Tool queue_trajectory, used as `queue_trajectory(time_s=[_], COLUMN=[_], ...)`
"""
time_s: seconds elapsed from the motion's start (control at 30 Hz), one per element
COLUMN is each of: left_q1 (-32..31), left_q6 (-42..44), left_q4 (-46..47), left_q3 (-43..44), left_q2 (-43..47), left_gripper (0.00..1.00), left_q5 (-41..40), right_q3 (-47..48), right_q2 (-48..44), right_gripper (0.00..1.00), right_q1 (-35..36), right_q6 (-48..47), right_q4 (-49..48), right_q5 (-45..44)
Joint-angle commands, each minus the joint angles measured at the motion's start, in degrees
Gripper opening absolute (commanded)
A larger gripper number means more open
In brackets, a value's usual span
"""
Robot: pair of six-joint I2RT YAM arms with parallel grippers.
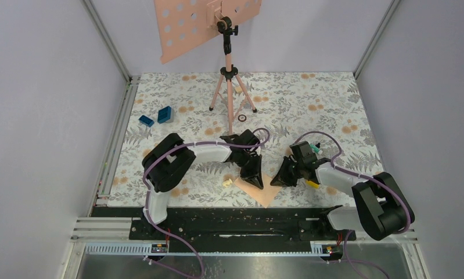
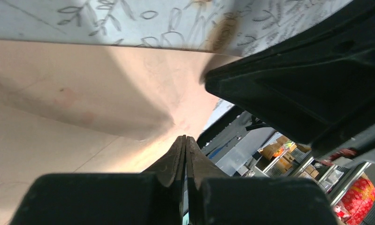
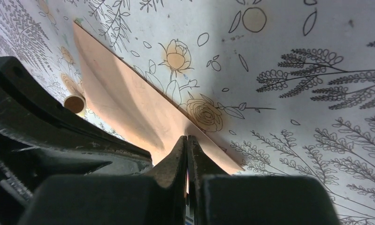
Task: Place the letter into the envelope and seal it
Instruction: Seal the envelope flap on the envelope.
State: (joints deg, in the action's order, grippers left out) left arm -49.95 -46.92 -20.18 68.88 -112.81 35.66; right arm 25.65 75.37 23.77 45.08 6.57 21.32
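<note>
left gripper [image 2: 185, 138], right gripper [image 3: 187, 139]: closed tight, tips set on the envelope [image 3: 124, 103]; sealing is judged underway, flap pressing needed next.

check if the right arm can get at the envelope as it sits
Likely yes: the right fingers, shut, touch the envelope at its edge with nothing between. The left fingers rest on it further over, not blocking.

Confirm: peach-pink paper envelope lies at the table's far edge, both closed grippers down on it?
Wrong edge: the top view shows the peach-pink paper envelope lying at the table's near edge. The closed left gripper and right gripper are down on it.
</note>
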Motion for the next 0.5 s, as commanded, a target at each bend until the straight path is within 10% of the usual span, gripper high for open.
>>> queue_trajectory(time_s=[0.0, 0.47], left_q1=[0.7, 5.1], left_q6=[1.8, 3.2], left_q4=[-2.3, -3.0], left_q3=[1.3, -3.3], left_q2=[-1.3, -1.1], left_gripper=[0.00, 0.00], left_q5=[-5.8, -10.6], right_q3=[-1.0, -1.2], right_q2=[1.6, 1.2], right_gripper=[0.00, 0.00], right_q1=[-0.1, -0.9], right_q6=[-0.1, -1.9], right_q4=[-0.2, 2.1], right_q5=[-4.1, -7.1])
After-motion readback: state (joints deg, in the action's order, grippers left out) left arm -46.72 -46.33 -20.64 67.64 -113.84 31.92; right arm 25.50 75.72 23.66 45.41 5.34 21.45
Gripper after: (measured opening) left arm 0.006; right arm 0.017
